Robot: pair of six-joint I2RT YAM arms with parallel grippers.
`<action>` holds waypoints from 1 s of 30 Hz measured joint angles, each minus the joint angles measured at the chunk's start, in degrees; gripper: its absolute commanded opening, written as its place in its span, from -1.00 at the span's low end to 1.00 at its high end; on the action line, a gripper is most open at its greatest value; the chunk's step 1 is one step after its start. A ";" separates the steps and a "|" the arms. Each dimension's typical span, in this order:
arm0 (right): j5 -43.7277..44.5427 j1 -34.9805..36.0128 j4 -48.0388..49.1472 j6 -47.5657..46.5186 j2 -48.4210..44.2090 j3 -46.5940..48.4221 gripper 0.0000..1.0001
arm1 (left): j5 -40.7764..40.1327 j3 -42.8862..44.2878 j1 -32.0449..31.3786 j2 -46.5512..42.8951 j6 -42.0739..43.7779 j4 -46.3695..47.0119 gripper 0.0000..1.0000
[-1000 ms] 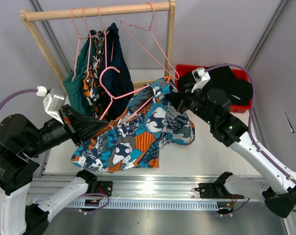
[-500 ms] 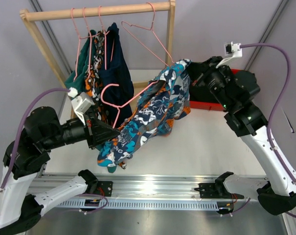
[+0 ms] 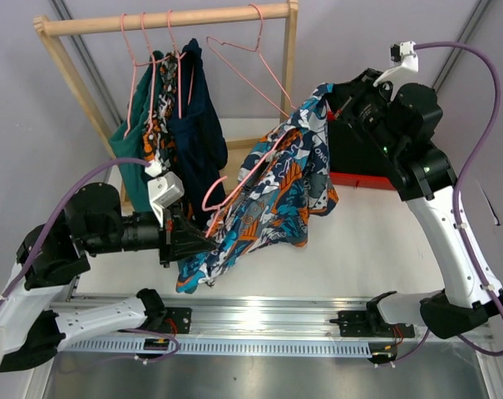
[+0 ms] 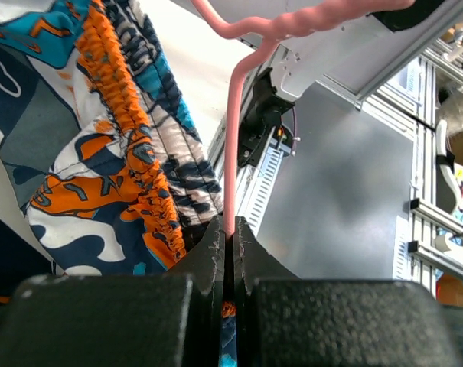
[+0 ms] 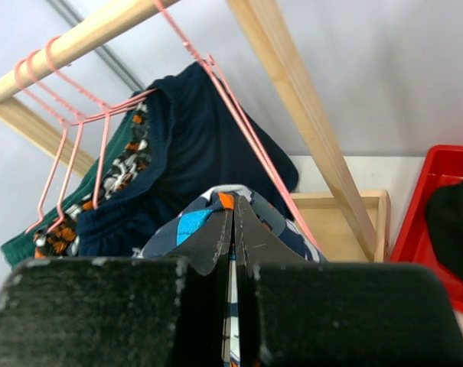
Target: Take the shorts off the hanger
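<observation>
The blue-orange-white patterned shorts (image 3: 268, 191) hang in the air between my two grippers, still draped on a pink hanger (image 3: 234, 184). My left gripper (image 3: 203, 239) is shut on the pink hanger's wire (image 4: 233, 145), with the shorts' orange waistband (image 4: 139, 160) beside it. My right gripper (image 3: 330, 101) is raised high and shut on a fold of the patterned shorts (image 5: 216, 210). The navy (image 3: 197, 125), teal-green (image 3: 128, 154) and orange-grey-white camo shorts (image 3: 160, 125) hang on the wooden rack (image 3: 168, 18). The black shorts (image 3: 359, 154) lie in the red bin (image 3: 367, 180).
An empty pink hanger (image 3: 251, 71) hangs at the rack's right end. The rack's right post (image 3: 290, 54) stands close to my right gripper. The aluminium rail (image 3: 259, 320) runs along the table's near edge.
My right gripper has lifted the patterned shorts higher and to the right. My left gripper has moved right with the hanger. The shorts now hang steeper between them.
</observation>
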 measured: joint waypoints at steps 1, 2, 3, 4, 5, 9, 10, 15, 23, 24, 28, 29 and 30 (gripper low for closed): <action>-0.07 -0.37 -0.81 0.26 0.70 0.94 -1.00 | -0.13 0.09 -0.57 0.13 0.00 0.04 -1.00; -0.17 -0.72 -1.84 0.48 1.29 1.81 -1.00 | -0.26 0.13 -1.20 0.24 0.00 0.11 -1.00; -0.35 -1.16 -2.97 0.68 1.97 2.95 -1.00 | -0.55 0.17 -1.68 0.31 0.00 0.15 -1.00; -0.59 -1.60 -4.04 0.92 2.62 4.00 -1.00 | -0.83 0.20 -2.19 0.33 0.00 0.22 -1.00; -0.76 -2.08 -5.18 1.14 3.19 4.94 -1.00 | -1.07 0.20 -2.51 0.33 0.00 0.28 -1.00; -2.40 -4.42 -9.86 2.34 5.51 8.98 -1.00 | -1.86 0.31 -4.04 0.33 0.02 0.74 -1.00; -2.80 -4.96 -10.58 2.64 5.99 9.75 -1.00 | -2.10 0.52 -4.17 0.33 0.04 0.79 -1.00; -3.41 -6.40 -13.60 4.02 6.84 10.49 -1.00 | -3.65 3.78 -4.61 0.90 0.09 0.00 -1.00; -4.46 -2.25 -4.81 5.07 -6.16 -10.38 -1.00 | -16.92 19.19 -5.53 6.47 0.50 -4.55 -1.00; -4.46 -0.33 -3.41 5.01 -8.46 -13.46 -1.00 | -19.41 20.90 -5.60 7.15 0.52 -4.48 -1.00; -4.68 11.91 1.11 4.22 -16.13 -21.94 -1.00 | -27.41 23.52 -5.66 9.27 1.11 -0.92 -1.00; -4.44 17.11 1.68 3.34 -17.46 -22.99 -1.00 | -29.24 23.63 -5.66 10.16 1.36 0.20 -1.00; -3.80 20.22 1.75 2.60 -18.03 -23.19 -1.00 | -30.62 23.63 -5.66 10.93 1.53 1.09 -1.00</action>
